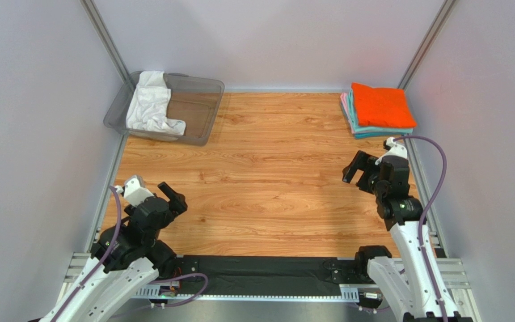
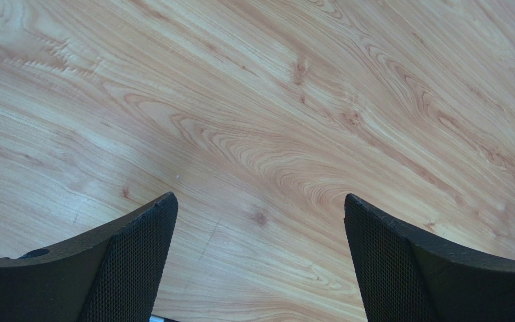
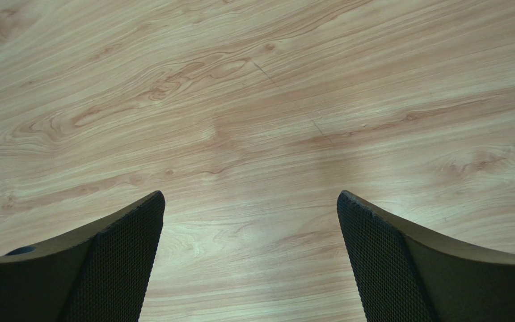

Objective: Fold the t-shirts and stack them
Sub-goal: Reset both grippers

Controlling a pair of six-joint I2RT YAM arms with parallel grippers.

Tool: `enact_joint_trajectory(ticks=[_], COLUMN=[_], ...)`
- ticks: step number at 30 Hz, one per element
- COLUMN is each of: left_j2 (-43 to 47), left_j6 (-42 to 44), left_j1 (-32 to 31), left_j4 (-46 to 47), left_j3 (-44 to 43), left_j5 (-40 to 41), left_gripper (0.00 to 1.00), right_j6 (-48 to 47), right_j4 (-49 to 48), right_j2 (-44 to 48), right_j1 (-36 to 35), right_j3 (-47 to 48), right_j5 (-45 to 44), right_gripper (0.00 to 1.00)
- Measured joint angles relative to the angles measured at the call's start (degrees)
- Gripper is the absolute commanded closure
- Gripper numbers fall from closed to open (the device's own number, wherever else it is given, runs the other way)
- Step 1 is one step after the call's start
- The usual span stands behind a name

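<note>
Viewed from above: wooden desk point(image 1: 260, 188), with no garment spread out on it for folding. At far left corner, clear grey bin point(image 1: 208, 107), holding one crumpled white t-shirt point(image 1: 149, 106) bunched against its left wall, unfolded. At far right corner, a squared stack of folded shirts: orange t-shirt point(image 1: 381, 105) on top, teal t-shirt point(image 1: 382, 129) layers and a pink t-shirt point(image 1: 343, 104) edge showing beneath. Exact number of layers not discernible. Judged mostly complete: orange one folded and placed, stack tidy. Outstanding, as far as visible: white one to be drawn from bin, laid flat, folded and added to stack. At near left of desk, left gripper point(image 1: 173, 196), well apart from bin, jaws spread wide with nothing between them; only bare wood grain below in its wrist view. Just in front of stack and not touching it, right gripper point(image 1: 356, 168), jaws likewise wide apart and carrying nothing. No step in hand at present; next, in all likelihood, a reach toward bin.
</note>
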State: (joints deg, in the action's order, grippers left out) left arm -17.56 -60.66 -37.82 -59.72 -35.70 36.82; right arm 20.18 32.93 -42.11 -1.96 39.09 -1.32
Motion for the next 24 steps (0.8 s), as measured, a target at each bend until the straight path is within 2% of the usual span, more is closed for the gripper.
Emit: enact_joint_trajectory(ticks=[5,24], left_j2=[0.33,0.0], left_j6=[0.11,0.7], left_j1=[0.0,0.0], left_j4=[0.55,2.16], left_j3=[0.55,0.83], left_j5=[-0.17,-0.33], left_gripper=[0.0,0.0], right_j6=[0.98,2.19], right_j4=[-1.42,-4.5], right_j2=[4.46,6.25], right_j1=[0.0,0.0], right_j3=[-2.56,-5.33], right_j5=[2.01,2.29], right_gripper=[0.0,0.0])
